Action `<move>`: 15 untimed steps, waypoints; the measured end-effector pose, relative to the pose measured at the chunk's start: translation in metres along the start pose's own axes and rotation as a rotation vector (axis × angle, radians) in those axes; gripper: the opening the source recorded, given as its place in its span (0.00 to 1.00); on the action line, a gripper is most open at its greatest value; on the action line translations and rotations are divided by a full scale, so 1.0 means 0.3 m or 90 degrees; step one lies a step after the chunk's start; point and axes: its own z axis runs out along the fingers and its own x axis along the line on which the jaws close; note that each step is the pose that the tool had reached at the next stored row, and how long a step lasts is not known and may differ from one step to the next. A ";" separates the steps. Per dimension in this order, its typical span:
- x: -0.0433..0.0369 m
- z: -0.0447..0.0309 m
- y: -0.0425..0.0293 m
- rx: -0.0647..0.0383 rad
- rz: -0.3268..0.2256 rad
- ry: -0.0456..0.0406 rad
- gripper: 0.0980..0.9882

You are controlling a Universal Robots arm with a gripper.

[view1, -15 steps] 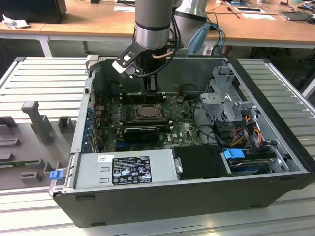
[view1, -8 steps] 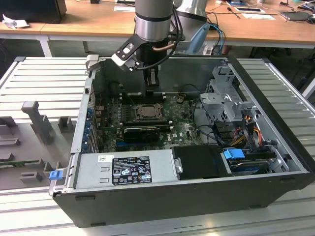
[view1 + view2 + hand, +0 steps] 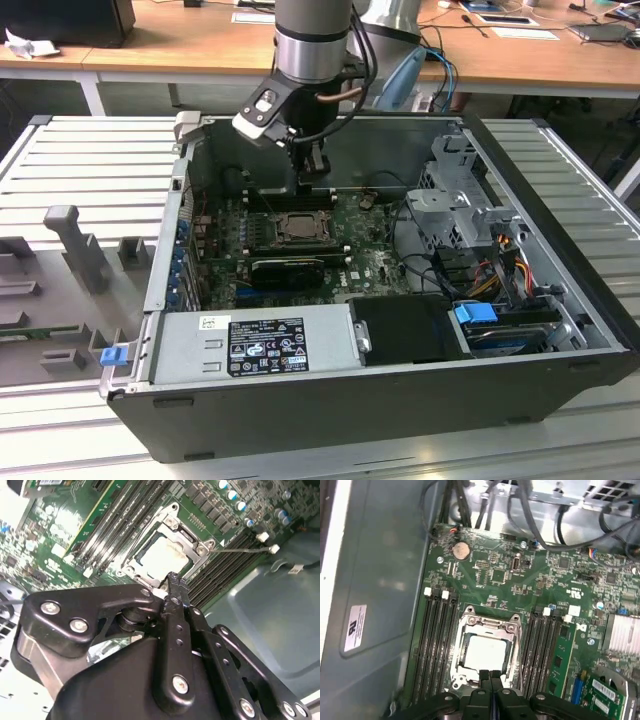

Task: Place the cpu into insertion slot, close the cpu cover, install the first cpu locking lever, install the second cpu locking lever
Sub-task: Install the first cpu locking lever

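Note:
The cpu (image 3: 487, 652) lies flat in the insertion slot (image 3: 460, 685) on the green board, its pale square face showing in both wrist views (image 3: 161, 556). The cpu cover (image 3: 490, 625) is down around it as a silver metal frame (image 3: 172, 526). A thin metal lever (image 3: 240, 549) sticks out from one socket corner. My gripper (image 3: 490, 674) is shut, fingertips pressed together with nothing between them, at the socket's edge just past the cpu (image 3: 173, 579). In the exterior view the gripper (image 3: 315, 182) hangs just behind the socket (image 3: 297, 227).
Black memory slots (image 3: 437, 645) flank the socket on both sides. A coin cell (image 3: 461, 550) and cables (image 3: 535, 515) lie beyond it. The open case's wall (image 3: 375, 580) stands close by. A drive cage (image 3: 465, 205) and power supply (image 3: 260, 345) fill the case's other parts.

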 end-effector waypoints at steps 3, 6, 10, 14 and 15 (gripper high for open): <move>0.000 0.000 0.000 0.001 -0.036 0.0000 0.01; 0.000 0.001 0.000 0.002 -0.075 0.0003 0.01; 0.000 0.002 0.000 0.003 -0.105 0.0005 0.01; 0.000 0.003 0.000 0.004 -0.120 0.0006 0.01; 0.000 0.004 0.000 0.004 -0.123 0.0005 0.01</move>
